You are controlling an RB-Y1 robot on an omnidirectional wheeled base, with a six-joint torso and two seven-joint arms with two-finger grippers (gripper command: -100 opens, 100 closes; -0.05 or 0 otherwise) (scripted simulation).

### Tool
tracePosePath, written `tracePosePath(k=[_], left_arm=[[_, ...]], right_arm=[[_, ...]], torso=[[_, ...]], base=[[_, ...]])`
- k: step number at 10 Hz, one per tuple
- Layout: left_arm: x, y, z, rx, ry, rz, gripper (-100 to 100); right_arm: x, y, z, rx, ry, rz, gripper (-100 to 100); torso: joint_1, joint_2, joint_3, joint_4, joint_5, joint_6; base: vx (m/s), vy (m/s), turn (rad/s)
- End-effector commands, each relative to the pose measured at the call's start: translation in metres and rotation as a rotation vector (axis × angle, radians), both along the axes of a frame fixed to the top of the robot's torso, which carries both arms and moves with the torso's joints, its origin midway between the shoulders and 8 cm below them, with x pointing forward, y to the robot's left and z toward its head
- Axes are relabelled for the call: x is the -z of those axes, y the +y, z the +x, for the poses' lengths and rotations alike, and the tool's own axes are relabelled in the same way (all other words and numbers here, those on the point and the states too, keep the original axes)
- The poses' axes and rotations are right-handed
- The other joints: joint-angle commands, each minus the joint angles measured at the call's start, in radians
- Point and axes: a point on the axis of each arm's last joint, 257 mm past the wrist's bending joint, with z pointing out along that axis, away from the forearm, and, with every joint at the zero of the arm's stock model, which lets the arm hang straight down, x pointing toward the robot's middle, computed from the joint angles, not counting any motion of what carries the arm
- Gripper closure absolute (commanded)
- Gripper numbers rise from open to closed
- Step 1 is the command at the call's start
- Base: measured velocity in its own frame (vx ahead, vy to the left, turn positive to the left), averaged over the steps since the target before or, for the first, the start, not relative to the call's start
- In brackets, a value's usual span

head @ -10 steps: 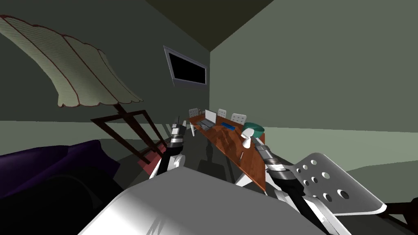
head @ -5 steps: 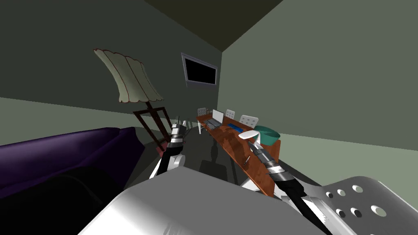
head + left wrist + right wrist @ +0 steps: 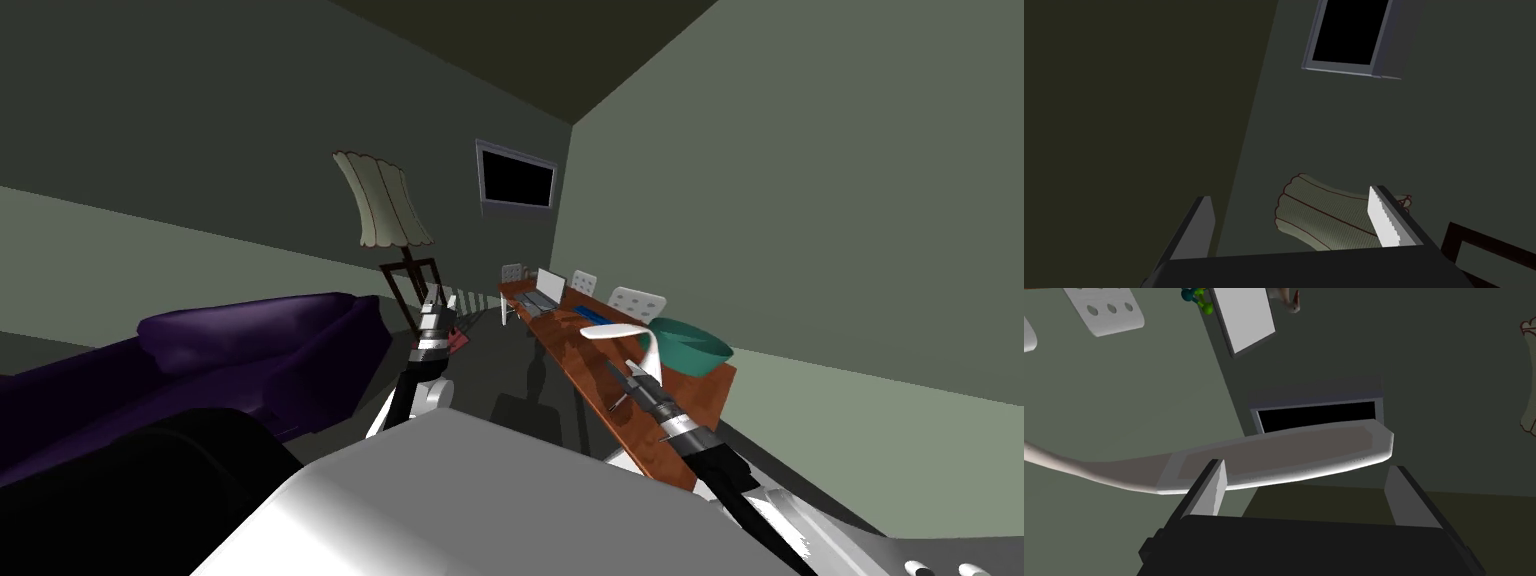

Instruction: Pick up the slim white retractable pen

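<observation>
Brown desk (image 3: 578, 368) carries the pen (image 3: 619, 402), just beside your right gripper (image 3: 1306, 467). Its fingers stand apart, facing a white lamp (image 3: 1284, 455). Your left gripper (image 3: 1291, 197) is raised, fingers likewise apart.

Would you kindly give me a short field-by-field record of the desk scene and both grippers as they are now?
desk: reddish-brown, by the right-hand wall
pen: thin, lying on the desk's near end, not held
right gripper: open, over the desk close to the pen, aimed at the white desk lamp's head
left gripper: open, raised, facing the floor lamp shade
also on desk: laptop, teal bowl
nearby: purple sofa
</observation>
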Motion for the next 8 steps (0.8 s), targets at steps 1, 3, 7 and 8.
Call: tracePosePath(k=[1, 3, 7, 8], left_arm=[[0.000, 0.000, 0.000, 0.000, 0.000, 0.000, 0], [0.000, 0.000, 0.000, 0.000, 0.000, 0.000, 0], [0.000, 0.000, 0.000, 0.000, 0.000, 0.000, 0], [0.000, 0.000, 0.000, 0.000, 0.000, 0.000, 0]], right_arm=[[0.005, 0.002, -0.003, -0.005, 0.008, -0.031, -100], [0.029, -0.010, -0.007, -0.011, 0.056, -0.127, -100], [0.074, -0.038, -0.021, -0.026, 0.152, -0.307, -100], [0.076, -0.038, -0.022, -0.030, 0.153, -0.320, -100]], torso=[[0.000, 0.000, 0.000, 0.000, 0.000, 0.000], [0.000, -0.002, -0.001, -0.001, 0.000, -0.001], [-0.001, 0.000, 0.000, 0.000, 0.000, -0.001], [0.000, -0.001, -0.001, 0.000, 0.000, 0.000]], base=[[-0.025, -0.015, -0.009], [-0.046, -0.023, 0.295], [-0.075, -0.027, 0.343], [-0.028, -0.015, 0.026]])
